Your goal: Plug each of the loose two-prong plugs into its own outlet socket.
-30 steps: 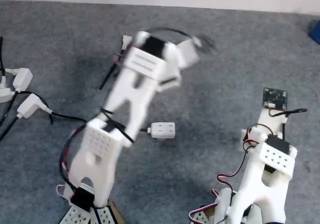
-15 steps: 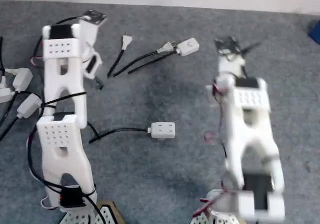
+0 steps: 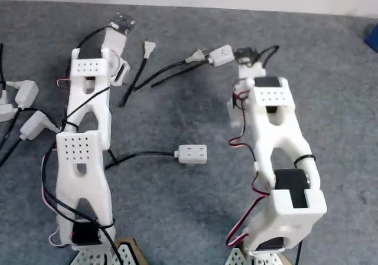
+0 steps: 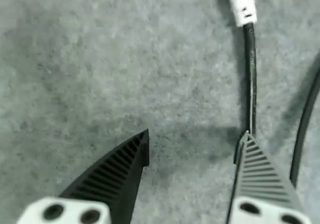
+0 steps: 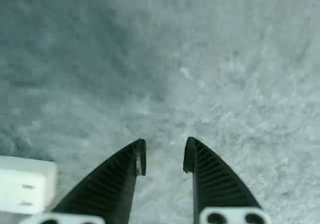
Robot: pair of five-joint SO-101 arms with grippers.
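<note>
A loose two-prong plug (image 3: 147,47) lies at the back of the grey carpet, and its black cable trails toward me. My left arm (image 3: 88,94) stretches up beside it. In the left wrist view my left gripper (image 4: 195,139) is open just above the carpet, with the plug's white end (image 4: 239,4) ahead and its cable (image 4: 250,84) running to one fingertip. One outlet socket (image 3: 192,153) lies mid-table. A second socket (image 3: 222,54) at the back has a plug (image 3: 195,56) against it. My right gripper (image 5: 165,146) is narrowly open and empty, beside the mid-table socket.
White plugs and adapters (image 3: 26,92) with black cables crowd the table's left edge. Another adapter (image 3: 35,124) lies below them. Two more black cables (image 3: 171,71) run from the back socket toward the left arm. The mid-table socket and its black cable lie between the arms.
The left arm swung from the table's middle to the far left, then settled beside the loose plug. The right arm stretched out from its folded pose to the right of the mid-table socket.
</note>
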